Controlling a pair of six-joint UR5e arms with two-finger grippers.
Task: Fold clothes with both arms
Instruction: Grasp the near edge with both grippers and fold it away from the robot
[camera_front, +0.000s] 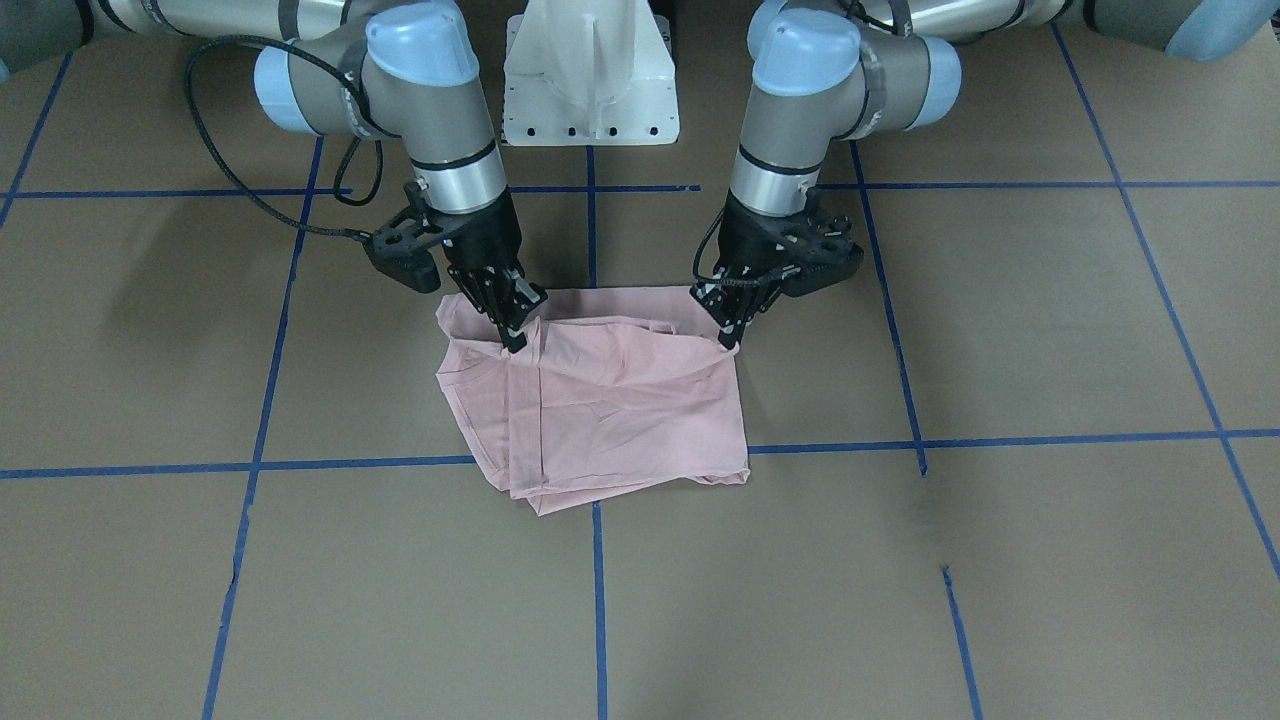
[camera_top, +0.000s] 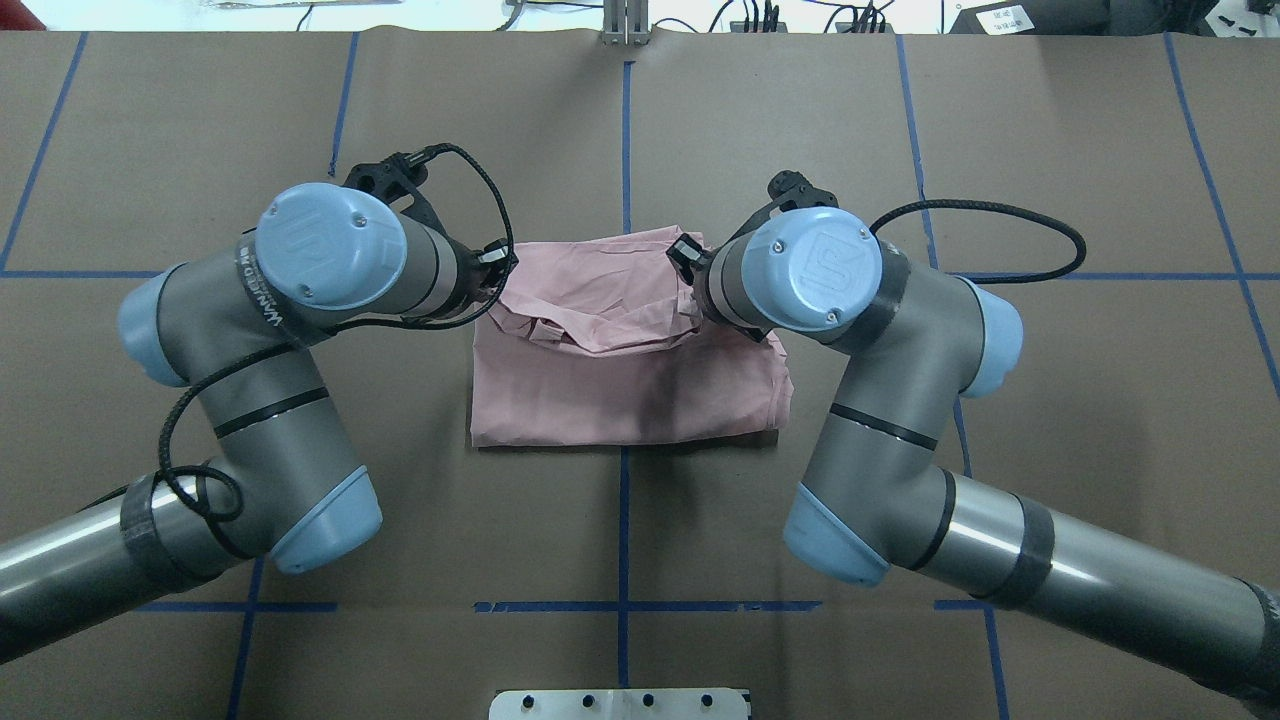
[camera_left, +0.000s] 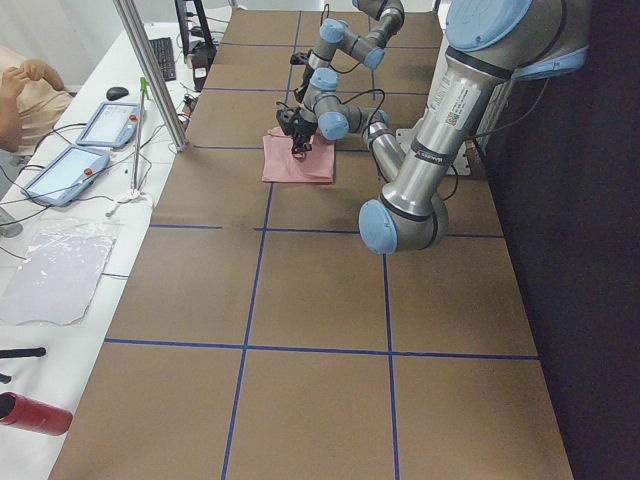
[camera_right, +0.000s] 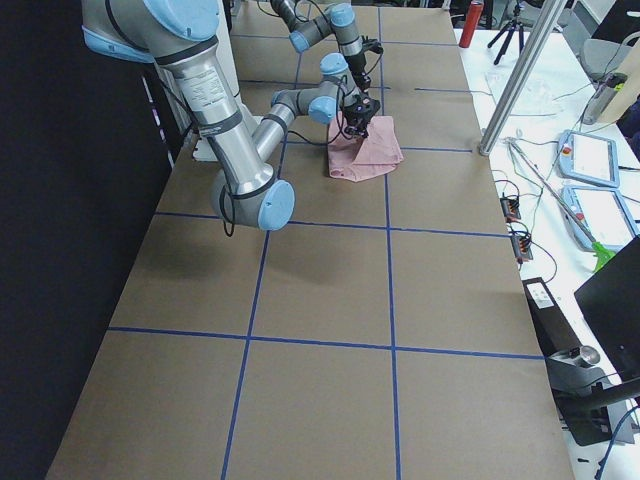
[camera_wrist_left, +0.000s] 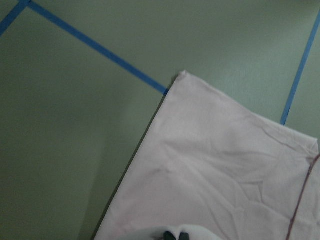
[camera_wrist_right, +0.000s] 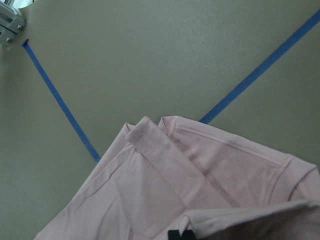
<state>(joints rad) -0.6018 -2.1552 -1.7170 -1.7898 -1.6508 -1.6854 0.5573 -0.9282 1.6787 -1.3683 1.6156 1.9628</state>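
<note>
Brown taped table (camera_front: 1000, 330) under folded pink T-shirt (camera_front: 620, 400), left gripper (camera_front: 733, 335) and right gripper (camera_front: 512, 335) each clenched on its fabric

Your left arm (camera_top: 265, 400) and right arm (camera_top: 880, 400): grey shells, polished silver tubes, light blue joint caps (camera_top: 330, 245) with small screws and an embossed logo. Braided black cables (camera_top: 1000, 210), black bands. Left gripper (camera_front: 733, 338) and right gripper (camera_front: 512, 335): black, skeletal linkages.
</note>
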